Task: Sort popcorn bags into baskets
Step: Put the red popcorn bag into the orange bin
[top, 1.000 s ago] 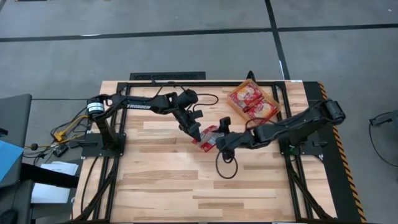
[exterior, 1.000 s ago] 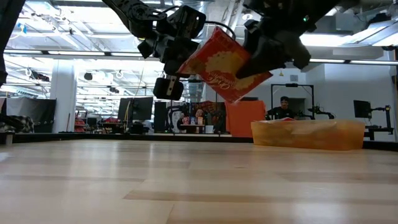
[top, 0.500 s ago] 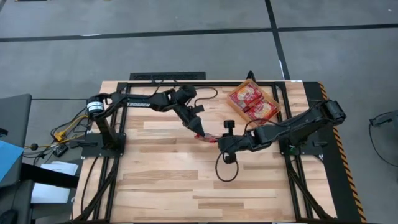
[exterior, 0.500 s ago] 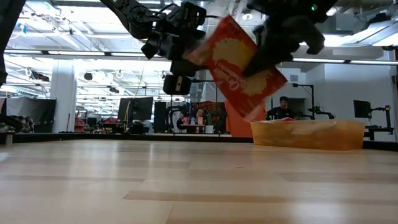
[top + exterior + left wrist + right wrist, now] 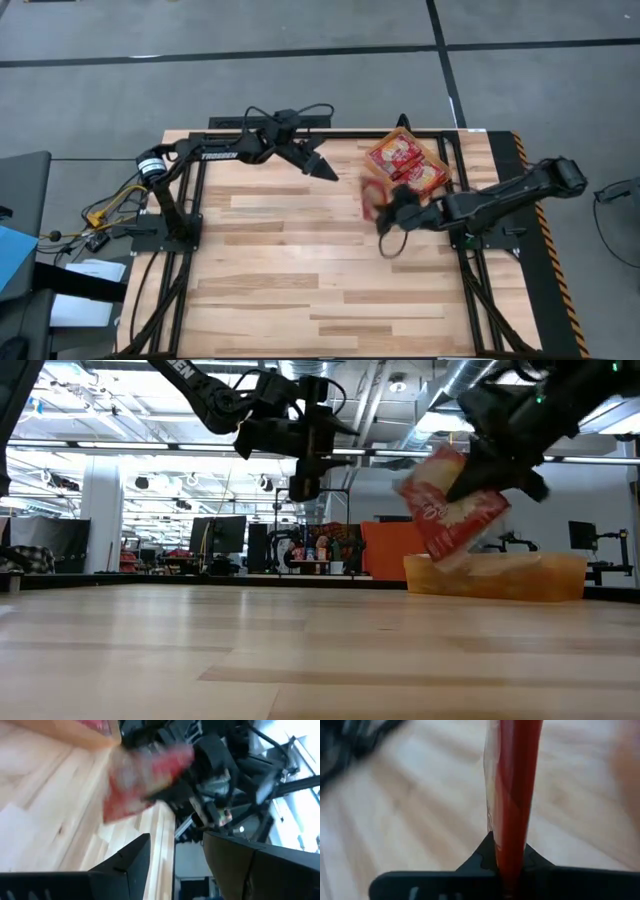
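R gripper [image 5: 388, 208] pinches a red popcorn bag [image 5: 452, 508] edge-on between its fingers [image 5: 482, 856]; bag held in the air, tilted, just beside the orange basket [image 5: 560, 576]; more red popcorn bags in basket [image 5: 405, 165] lie flat at the table's far R corner; L gripper [image 5: 328, 172] hangs over the wooden table [image 5: 270, 290] near its far edge, well apart from the bag, fingers [image 5: 127, 862] spread w/ nothing between them.
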Motion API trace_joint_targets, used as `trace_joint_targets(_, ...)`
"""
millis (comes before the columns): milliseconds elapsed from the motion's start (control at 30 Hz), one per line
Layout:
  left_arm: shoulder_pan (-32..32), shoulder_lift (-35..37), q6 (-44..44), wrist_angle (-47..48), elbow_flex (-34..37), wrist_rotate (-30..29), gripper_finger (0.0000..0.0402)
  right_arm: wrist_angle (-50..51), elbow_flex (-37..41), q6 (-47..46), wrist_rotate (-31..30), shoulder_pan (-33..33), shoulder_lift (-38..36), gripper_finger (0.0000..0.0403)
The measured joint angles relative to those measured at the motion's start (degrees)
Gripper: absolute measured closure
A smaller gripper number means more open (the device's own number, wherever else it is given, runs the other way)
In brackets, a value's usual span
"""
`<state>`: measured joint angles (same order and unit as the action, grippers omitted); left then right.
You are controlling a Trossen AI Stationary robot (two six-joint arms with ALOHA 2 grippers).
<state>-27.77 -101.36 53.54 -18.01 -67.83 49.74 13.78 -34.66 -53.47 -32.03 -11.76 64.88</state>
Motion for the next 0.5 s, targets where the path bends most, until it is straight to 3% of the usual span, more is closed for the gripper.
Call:
trace_joint_targets(100,-0.7,0.0,1.2,-2.0,0.0,0.5,0.0233,0.9,4.4,-9.8,-6.8,1.7,-7.1,0.0367)
trace_joint_targets(267,-0.9,0.0,2.3,-2.5,0.0,1.1,0.0233,10.0,6.9,-18.2,-12.1,5.7,-17.1,0.0361)
trace_joint_targets(333,-0.9,0.0,2.4,-2.5,0.0,1.2,0.0233,16.3,7.2,-20.7,-13.8,7.6,-19.8,0.0368)
trace_joint_targets(500,-0.9,0.0,1.9,-2.5,0.0,2.1,0.0233,20.5,7.1,-22.9,-16.3,11.8,-22.6,0.037)
